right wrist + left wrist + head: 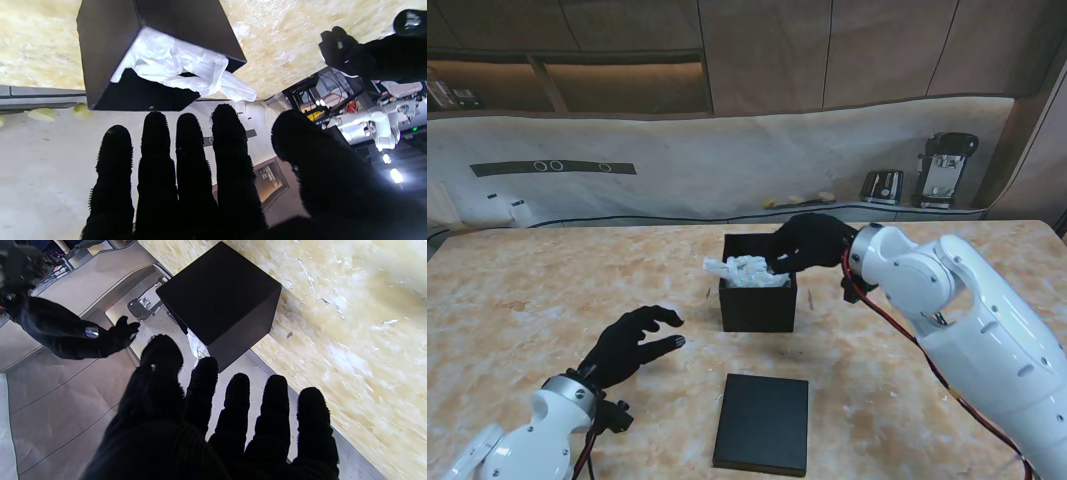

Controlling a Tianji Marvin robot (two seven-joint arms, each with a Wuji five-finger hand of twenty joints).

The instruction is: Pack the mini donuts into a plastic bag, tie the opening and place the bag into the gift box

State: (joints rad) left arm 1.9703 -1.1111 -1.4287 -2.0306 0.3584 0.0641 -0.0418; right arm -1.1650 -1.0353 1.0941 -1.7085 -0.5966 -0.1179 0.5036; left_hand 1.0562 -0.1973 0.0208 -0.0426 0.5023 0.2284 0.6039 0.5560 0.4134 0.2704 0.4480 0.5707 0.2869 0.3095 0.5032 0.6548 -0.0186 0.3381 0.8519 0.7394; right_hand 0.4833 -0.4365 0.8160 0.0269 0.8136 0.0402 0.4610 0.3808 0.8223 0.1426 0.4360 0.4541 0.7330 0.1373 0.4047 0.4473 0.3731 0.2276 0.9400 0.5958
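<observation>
Packing looked all but finished: the plastic bag (pixel 745 270) sat inside the open gift box (pixel 757 295), its crumpled white top bunched above the rim and spilling over the box's left edge. The donuts themselves could not be seen, and whether the opening was properly tied I could not tell. The box stood near the middle of the table (pixel 527 290), toward its far edge, with the flat black lid (pixel 762 422) lying apart from it, closer to the near edge.

The step in hand seemed to be seating the bag in the box. The next move probably called for tucking the loose plastic down below the rim, so nothing would catch if the lid were to go on.

The right hand (pixel 809 243) hung over the far right corner of the box, fingers straight and close together, thumb apart, holding nothing; its fingertips (pixel 186 125) appeared just beside the bag, and contact could not be confirmed. The left hand (pixel 634 345) hovered above the table, well apart from the box on its left, fingers spread wide and empty.
</observation>
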